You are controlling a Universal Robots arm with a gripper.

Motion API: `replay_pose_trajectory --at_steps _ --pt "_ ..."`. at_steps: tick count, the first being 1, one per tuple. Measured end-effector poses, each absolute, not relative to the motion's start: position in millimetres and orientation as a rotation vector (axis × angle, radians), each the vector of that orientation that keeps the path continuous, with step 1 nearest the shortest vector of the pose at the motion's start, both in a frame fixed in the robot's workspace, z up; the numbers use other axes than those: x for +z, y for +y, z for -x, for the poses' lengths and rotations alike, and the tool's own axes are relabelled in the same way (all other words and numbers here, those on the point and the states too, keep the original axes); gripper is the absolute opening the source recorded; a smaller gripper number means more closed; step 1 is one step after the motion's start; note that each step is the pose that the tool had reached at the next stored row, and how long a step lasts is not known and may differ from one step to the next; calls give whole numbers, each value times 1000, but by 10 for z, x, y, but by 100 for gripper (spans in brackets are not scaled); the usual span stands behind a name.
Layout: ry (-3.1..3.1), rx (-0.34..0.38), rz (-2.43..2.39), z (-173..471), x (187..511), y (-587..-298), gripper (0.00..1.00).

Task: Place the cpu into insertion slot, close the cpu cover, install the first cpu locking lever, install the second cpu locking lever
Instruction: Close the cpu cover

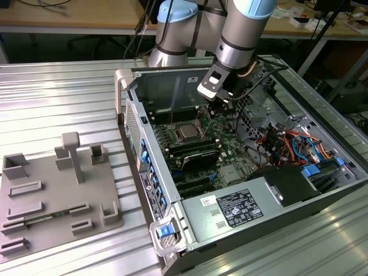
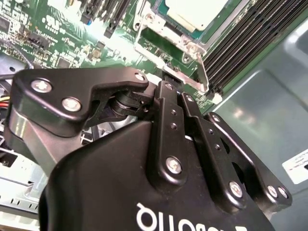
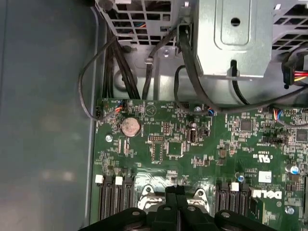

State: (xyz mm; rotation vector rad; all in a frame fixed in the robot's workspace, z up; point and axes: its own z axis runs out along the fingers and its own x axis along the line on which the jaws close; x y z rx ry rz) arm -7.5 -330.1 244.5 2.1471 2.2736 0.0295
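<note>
1. On the exterior view's left, a grey fixture plate [image 1: 34, 195] lies well apart from the open computer case [image 1: 172, 86].
2. Inside the case, the cpu [image 1: 187, 132] sits in the insertion slot [image 1: 177, 127], and the cpu cover [image 2: 161, 31] frames its edges.
3. The gripper [image 1: 214, 112] hangs just beside the slot, its fingers [image 3: 169, 202] pressed together with nothing visible between them.
4. Further right, cables [image 1: 282, 141] crowd the case.

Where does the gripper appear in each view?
Exterior view: gripper inside the open case, beside the cpu cover on the exterior view's right.
Second wrist view: gripper close up, jaws together by the cpu cover's corner.
First wrist view: gripper between the memory slots, jaws together.
Shared landmark: the cpu cover.
</note>
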Motion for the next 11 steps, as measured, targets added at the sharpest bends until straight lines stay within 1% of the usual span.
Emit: replay_pose_trajectory --at_steps 11 --pt "2274 30 -2147 267 2440 -3301 11"
